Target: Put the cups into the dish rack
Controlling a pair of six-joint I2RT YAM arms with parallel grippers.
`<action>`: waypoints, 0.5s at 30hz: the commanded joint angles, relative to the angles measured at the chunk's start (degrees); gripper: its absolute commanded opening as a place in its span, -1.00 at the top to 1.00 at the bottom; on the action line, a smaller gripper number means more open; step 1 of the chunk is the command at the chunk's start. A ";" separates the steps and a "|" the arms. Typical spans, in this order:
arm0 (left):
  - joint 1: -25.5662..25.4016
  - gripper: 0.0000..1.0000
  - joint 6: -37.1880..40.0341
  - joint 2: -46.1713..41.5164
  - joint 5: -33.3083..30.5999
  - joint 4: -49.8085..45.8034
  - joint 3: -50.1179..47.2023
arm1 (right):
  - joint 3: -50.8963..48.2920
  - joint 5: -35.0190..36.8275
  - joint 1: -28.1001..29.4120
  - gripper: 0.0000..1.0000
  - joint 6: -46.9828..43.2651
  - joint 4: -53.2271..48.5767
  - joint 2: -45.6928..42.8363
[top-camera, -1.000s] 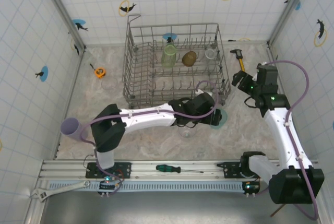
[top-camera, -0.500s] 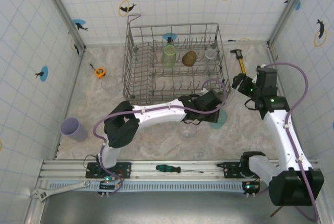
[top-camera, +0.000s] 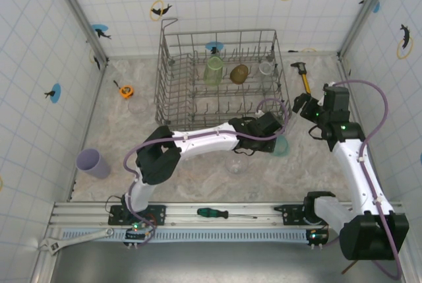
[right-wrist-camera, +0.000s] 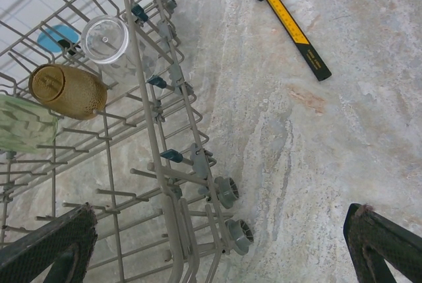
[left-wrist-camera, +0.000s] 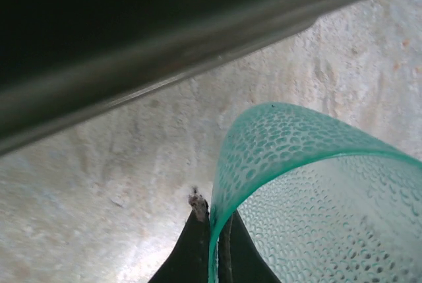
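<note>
The teal cup (top-camera: 281, 146) sits on the counter (top-camera: 132, 128) just off the dish rack's (top-camera: 224, 31) near right corner, by the wheels, outside the basket. From above it reads as a round mouth facing up, so its long axis seems roughly upright, though a slight tilt cannot be ruled out, nor can I tell whether its base touches the counter. The left fingers (left-wrist-camera: 194, 247) are clenched on its rim, one inside the dimpled wall and one outside, so the cup hangs to the right of and beyond them, away from the rack's front. The rack's far row already carries a pale green cup (top-camera: 213, 70), an amber-brown cup (top-camera: 239, 73) and a clear cup (top-camera: 266, 66). The nearer rows of tines look free, so the coming move likely means carrying the teal cup up over the near wall and turning it mouth-down. The right fingers (right-wrist-camera: 386, 247) are spread wide and grasp nothing, hovering off the rack's right side near a yellow caliper (top-camera: 302, 75). Another clear tumbler (top-camera: 236, 164) waits in front of the rack, and a lilac cup (top-camera: 90, 162) stands well to its left.
</note>
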 commanded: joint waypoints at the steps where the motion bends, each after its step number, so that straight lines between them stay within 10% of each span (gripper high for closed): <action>1: 0.12 1.00 0.20 1.33 1.61 -2.46 1.89 | -1.08 0.20 -0.06 -1.00 -0.82 1.38 -0.74; 15: 0.08 1.00 -1.21 -2.65 8.86 -1.84 6.53 | 0.23 -2.05 -6.06 -1.00 -2.21 1.15 -4.99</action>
